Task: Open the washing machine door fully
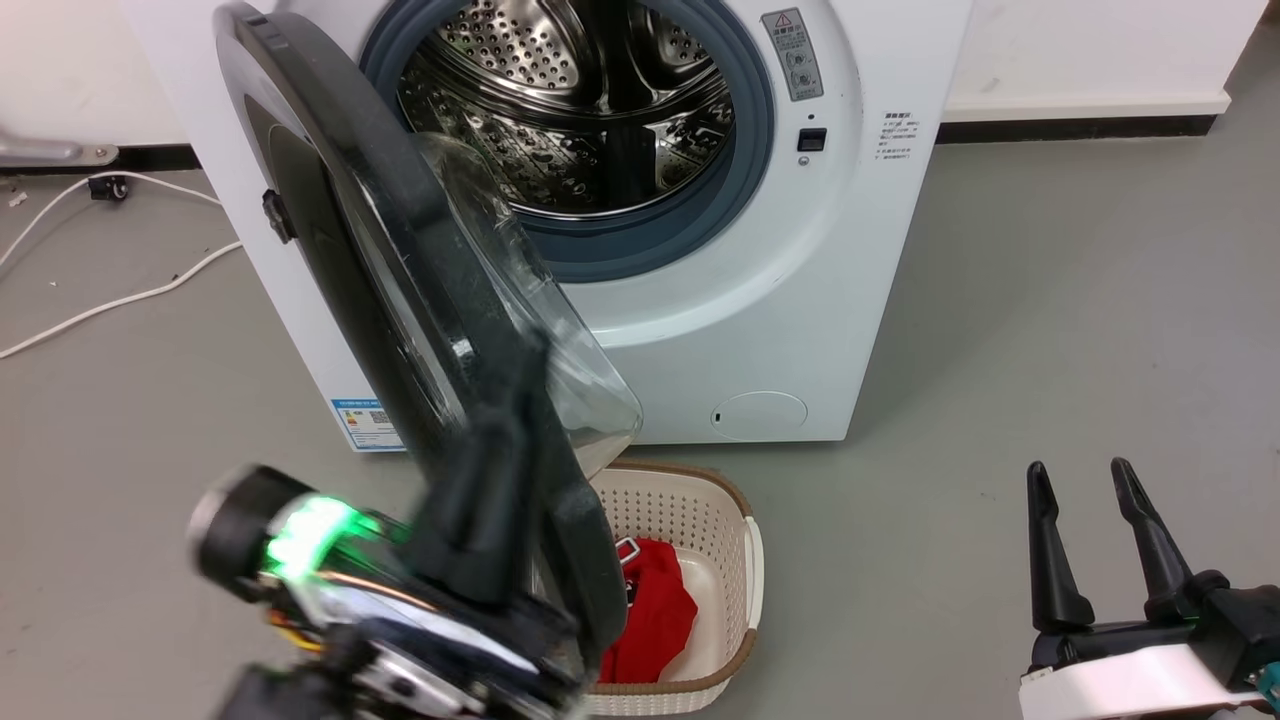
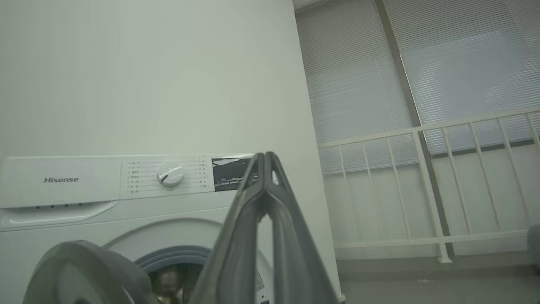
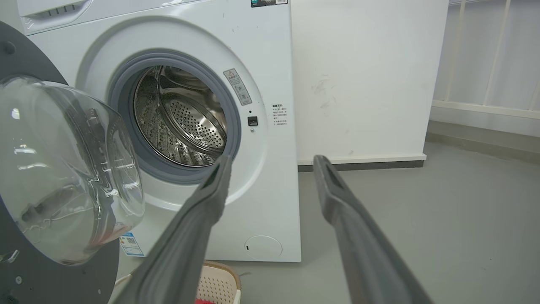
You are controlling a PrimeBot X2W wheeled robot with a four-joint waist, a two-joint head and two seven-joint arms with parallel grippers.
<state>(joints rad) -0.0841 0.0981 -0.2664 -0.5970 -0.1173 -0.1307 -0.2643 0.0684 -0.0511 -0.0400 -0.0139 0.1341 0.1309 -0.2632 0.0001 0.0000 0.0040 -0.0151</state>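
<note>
The washing machine door (image 1: 335, 235) stands open, upright and roughly square to the front of the white machine (image 1: 800, 300). In the head view it is nearly edge-on. Its span runs from the hinge side on the robot's left of the opening out toward the robot, and its free edge hangs over a cream basket (image 1: 745, 540). The glossy black outer face points to the robot's left. The clear glass bowl (image 1: 525, 320) bulges to the right, across the front of the opening. The left gripper (image 1: 520, 400), blurred, sits low against the door's outer side near that free edge. In its wrist view its fingers (image 2: 253, 211) are pressed together with nothing between them, and whether they touch the door I cannot tell. The right gripper (image 1: 1078, 465) hovers well apart at the lower right, fingers spread and empty. A red cloth (image 1: 655, 600) lies in the basket. Behind it the steel drum (image 1: 570, 100) shows inside its grey seal. The floor (image 1: 1050, 300) is plain grey, with a white cable (image 1: 100, 300) trailing on the left. Beyond the machine are a white wall (image 3: 363, 76), a white railing (image 2: 422, 185) and window blinds (image 2: 464, 63).
</note>
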